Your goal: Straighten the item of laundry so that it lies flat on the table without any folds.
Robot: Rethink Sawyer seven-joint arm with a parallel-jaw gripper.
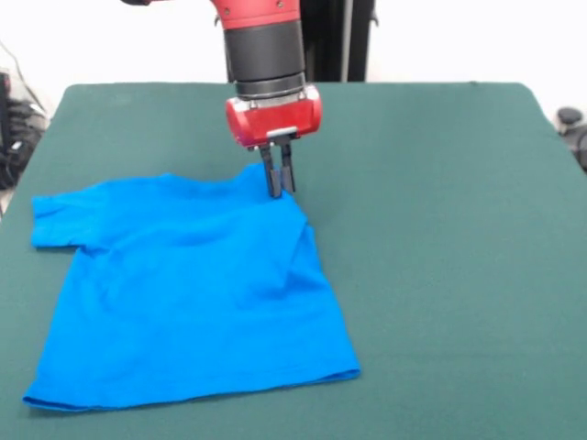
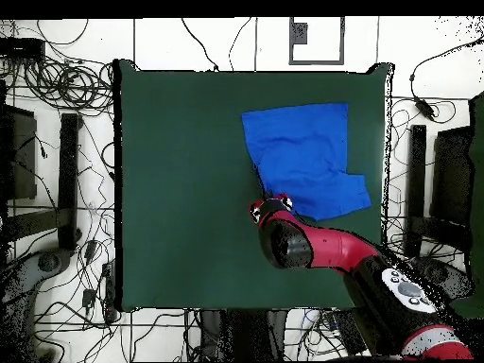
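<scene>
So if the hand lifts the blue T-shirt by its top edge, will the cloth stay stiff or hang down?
Probably it hangs limp: the T-shirt looks thin and already creases near the hand. It seems light, so it may drag across the table rather than stay put. One sleeve looks folded under, so it may unfold unevenly.

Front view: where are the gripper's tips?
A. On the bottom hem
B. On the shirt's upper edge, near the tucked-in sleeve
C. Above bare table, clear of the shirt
B: the gripper meets the blue T-shirt at its upper edge, beside the folded-in sleeve side.
</scene>
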